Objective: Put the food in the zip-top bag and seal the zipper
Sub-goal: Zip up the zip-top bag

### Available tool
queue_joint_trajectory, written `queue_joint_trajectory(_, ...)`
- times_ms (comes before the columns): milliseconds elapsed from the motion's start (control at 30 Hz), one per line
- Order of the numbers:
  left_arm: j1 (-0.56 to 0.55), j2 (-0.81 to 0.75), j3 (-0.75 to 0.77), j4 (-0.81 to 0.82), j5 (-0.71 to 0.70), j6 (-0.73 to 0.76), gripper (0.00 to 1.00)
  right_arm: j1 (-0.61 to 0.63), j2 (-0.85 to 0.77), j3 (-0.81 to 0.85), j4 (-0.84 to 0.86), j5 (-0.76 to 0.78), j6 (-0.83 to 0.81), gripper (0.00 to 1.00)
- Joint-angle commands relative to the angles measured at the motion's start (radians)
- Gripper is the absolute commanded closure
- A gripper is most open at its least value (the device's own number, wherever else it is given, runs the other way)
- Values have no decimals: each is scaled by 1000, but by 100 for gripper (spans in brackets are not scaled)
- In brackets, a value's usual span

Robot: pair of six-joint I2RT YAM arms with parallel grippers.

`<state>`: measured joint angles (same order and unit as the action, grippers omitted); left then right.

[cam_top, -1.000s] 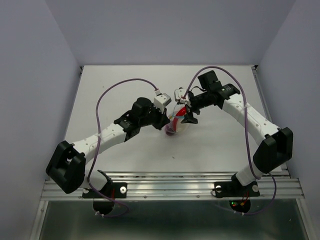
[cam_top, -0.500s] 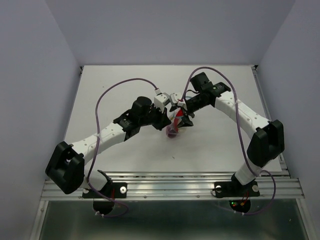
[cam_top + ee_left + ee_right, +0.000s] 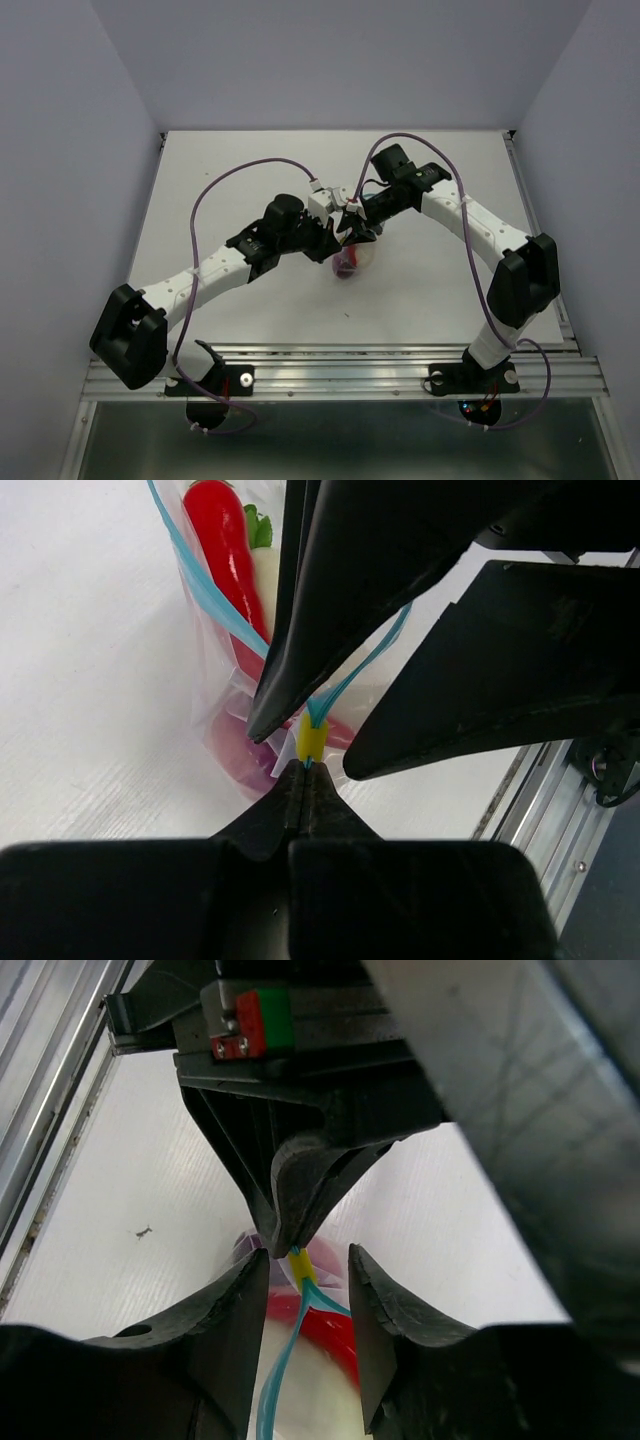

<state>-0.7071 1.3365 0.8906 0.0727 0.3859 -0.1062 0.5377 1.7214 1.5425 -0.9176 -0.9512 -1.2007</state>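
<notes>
Blue zipper strip (image 3: 205, 585) of the clear plastic bag (image 3: 215, 695) now sits between the narrowing, still-parted fingers of the right gripper (image 3: 305, 1260); left gripper (image 3: 303, 772) clamps its yellow end (image 3: 311, 740), so sealing looks next.

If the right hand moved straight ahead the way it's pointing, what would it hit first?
Most likely the left hand, whose shut tips pinch the yellow zipper end just ahead, though depth is hard to judge.

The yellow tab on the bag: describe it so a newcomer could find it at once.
Start at the middle of the white table, where the two arms meet over the clear bag. At the end of its light-blue zipper, pinched by the left gripper, sits the yellow tab. It is the only yellow thing there: the chili beside it is red.
</notes>
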Motion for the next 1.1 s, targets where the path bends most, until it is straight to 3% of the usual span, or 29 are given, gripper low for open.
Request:
queue_joint_trajectory(0,-9,-49,44,45,19,-1,100,16,15,16,2,57,18,58)
queue_joint_trajectory(533,-9,-100,24,88,21,-38,100,25,44,-13,-9,77,-26,53)
queue_joint_trajectory(1067,-9,-134,-16,128,11,-47,100,25,-29,-53,23,121,-28,55)
